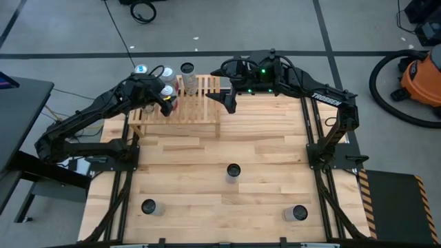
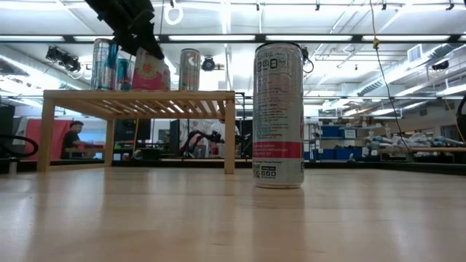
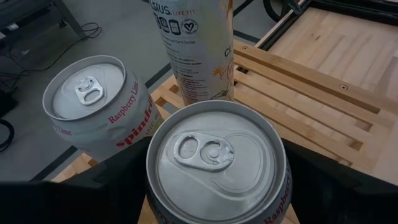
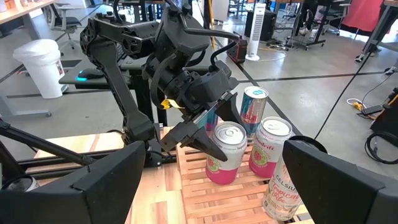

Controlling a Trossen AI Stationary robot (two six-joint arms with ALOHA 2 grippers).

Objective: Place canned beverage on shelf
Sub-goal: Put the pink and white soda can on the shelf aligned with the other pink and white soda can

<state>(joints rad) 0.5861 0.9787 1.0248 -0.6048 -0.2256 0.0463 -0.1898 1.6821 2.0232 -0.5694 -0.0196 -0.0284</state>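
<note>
The shelf (image 1: 180,110), a low light-wood slatted rack, stands at the table's far left. A pink-and-silver canned beverage (image 3: 217,163) stands upright on its slats, with my left gripper (image 1: 166,100) shut on it. Four more cans stand on the shelf beside it: a Spindrift can (image 3: 93,106), a tall Celsius can (image 3: 196,50), a blue-and-red can (image 4: 254,106) and a tall silver-and-blue can. My right gripper (image 1: 229,102) hovers open above the shelf's right end, with nothing between its fingers. My left gripper pinches the can's upper side wall (image 4: 219,148) between its two fingers, one finger (image 4: 202,142) on each side just below the rim. The fingers slant down from the table's left. The can is upright, its base (image 4: 221,180) at the shelf's slats.
Three more cans stand on the table top: one in the middle (image 1: 233,171), one near left (image 1: 149,206) and one near right (image 1: 298,213). The middle one looms large in the low view (image 2: 278,113). Bare slats make up most of the shelf's right half (image 1: 203,103).
</note>
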